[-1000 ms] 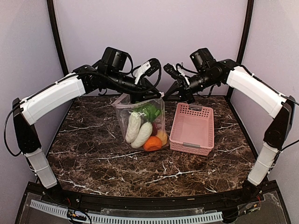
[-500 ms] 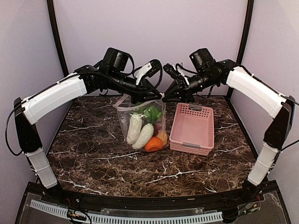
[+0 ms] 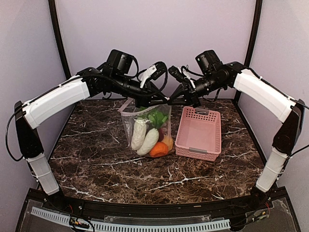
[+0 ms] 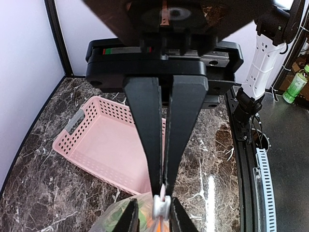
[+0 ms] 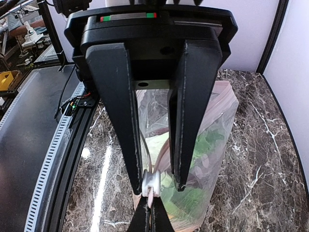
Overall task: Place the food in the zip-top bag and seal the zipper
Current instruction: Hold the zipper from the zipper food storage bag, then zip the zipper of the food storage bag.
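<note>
One bag is pinched at its zipper by the left gripper; the right gripper is parted astride it. One basket is seen beyond.

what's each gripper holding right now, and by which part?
The left gripper pinches the zip-top bag by its zipper, beside the white slider. The right gripper straddles that slider, fingers apart, apparently gripping nothing.
</note>
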Action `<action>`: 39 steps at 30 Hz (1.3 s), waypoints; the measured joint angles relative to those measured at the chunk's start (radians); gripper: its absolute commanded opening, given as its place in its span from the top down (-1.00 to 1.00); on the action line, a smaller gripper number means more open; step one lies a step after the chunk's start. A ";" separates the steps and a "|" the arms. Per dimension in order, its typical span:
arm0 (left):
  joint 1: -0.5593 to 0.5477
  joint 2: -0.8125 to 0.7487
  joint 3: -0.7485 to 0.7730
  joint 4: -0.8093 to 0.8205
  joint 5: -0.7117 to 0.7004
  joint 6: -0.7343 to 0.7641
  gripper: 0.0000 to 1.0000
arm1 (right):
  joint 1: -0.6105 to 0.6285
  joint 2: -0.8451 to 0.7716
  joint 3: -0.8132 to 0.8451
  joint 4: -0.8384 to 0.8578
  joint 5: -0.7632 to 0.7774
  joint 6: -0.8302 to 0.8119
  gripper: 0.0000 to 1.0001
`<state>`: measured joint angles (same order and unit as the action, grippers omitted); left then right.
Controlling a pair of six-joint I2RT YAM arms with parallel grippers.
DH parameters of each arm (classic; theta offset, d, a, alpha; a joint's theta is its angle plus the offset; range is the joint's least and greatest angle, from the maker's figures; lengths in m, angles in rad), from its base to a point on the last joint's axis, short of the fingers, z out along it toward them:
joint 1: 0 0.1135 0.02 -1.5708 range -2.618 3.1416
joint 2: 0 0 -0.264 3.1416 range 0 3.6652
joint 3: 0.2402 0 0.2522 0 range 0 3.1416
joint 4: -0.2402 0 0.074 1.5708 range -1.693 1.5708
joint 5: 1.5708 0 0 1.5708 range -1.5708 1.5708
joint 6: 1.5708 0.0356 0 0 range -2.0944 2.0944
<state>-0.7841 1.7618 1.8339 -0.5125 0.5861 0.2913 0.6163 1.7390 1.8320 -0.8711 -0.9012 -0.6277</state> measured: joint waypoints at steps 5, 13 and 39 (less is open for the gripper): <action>0.000 0.008 0.005 0.000 0.002 -0.010 0.67 | 0.001 0.000 0.000 0.000 0.002 -0.003 1.00; -0.001 0.013 0.015 -0.011 0.017 -0.016 0.98 | 0.001 0.000 0.000 0.000 0.008 -0.009 1.00; 0.048 -0.121 -0.143 -0.057 -0.144 0.020 0.98 | -0.157 -0.042 -0.122 0.090 -0.066 -0.027 1.00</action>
<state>-0.7361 1.6413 1.6909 -0.5694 0.4419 0.3115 0.4595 1.6974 1.7103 -0.7815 -0.9668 -0.6544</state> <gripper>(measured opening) 0.079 0.004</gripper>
